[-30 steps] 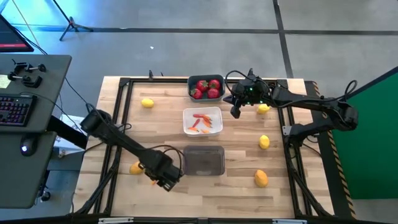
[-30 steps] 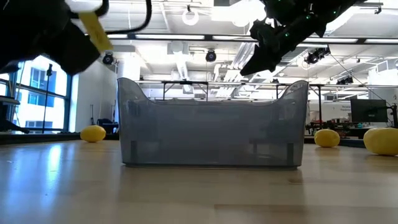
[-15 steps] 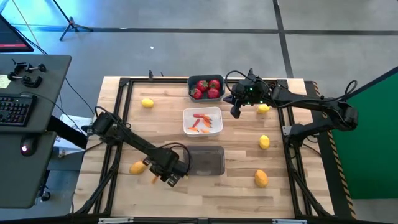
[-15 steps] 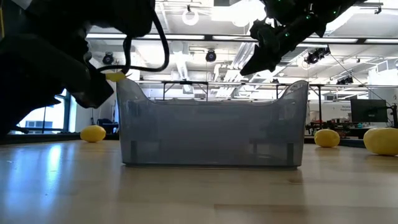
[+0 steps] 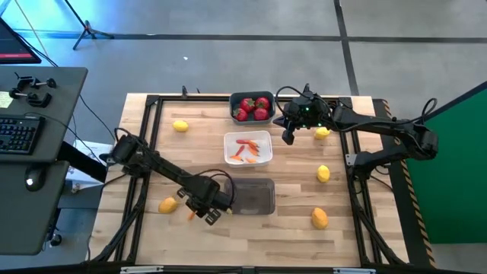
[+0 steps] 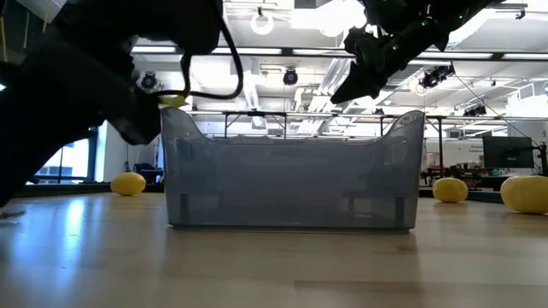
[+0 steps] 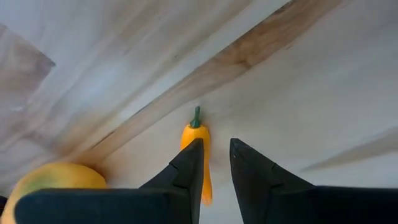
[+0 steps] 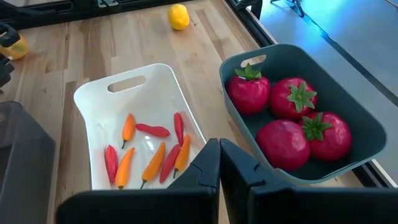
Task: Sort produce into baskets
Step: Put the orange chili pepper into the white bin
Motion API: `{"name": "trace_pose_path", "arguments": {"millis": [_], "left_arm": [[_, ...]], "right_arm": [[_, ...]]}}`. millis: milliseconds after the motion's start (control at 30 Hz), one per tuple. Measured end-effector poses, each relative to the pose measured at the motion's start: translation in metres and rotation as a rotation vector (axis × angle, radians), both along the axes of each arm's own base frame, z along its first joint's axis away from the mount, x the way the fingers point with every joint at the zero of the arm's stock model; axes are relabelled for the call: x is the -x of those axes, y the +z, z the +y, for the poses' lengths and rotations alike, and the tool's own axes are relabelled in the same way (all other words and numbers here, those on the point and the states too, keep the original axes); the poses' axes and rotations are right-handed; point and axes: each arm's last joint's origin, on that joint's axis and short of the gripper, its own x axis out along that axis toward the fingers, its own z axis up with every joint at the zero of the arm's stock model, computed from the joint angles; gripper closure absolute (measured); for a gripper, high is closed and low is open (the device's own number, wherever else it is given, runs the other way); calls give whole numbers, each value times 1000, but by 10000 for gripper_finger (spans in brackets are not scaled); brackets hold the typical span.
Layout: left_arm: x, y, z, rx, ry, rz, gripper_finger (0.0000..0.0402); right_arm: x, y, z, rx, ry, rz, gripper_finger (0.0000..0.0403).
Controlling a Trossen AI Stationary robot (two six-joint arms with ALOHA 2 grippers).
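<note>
Lemons and mangoes make up most of what is unsorted: one [image 5: 319,219] mango near the front right corner of the surface [image 5: 297,236], another [image 5: 168,205] toward the front left, with a small orange chili pepper [image 5: 190,216] just beside it. The left gripper [image 5: 214,215] has come down in half a second over the open wood to the left of the translucent grey basket [image 5: 251,196]; its fingers [image 7: 189,165] stand slightly apart with no grip seen, the chili pepper lying on the wood below them. A second ago a yellow thing showed at that gripper; it has not gone into the basket.

At mid-surface the white basket [image 5: 248,148] holds red and orange chili peppers, with a lemon [image 5: 323,173] toward the right edge. Farther back the right gripper [image 5: 289,138] hangs unmoved, fingers nearly pressed together and empty. Two lemons [image 5: 180,126] [image 5: 323,132] lie near the back, and the blue-grey basket [image 5: 253,107] at the back edge holds tomatoes.
</note>
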Motion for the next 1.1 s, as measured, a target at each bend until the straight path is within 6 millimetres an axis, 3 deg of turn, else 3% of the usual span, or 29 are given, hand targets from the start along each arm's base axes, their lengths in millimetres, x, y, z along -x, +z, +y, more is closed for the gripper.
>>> {"name": "trace_pose_path", "arguments": {"millis": [267, 500, 800, 1100], "left_arm": [[-2, 20, 13, 37, 38, -53, 279], [1, 16, 15, 31, -14, -23, 219], [18, -13, 19, 120, 17, 24, 215], [14, -15, 19, 139, 45, -12, 222]], "right_arm": [[0, 0, 0, 1, 0, 0, 403], [0, 0, 0, 0, 0, 0, 403], [0, 0, 0, 2, 1, 0, 403], [0, 0, 0, 4, 3, 1, 403]]}}
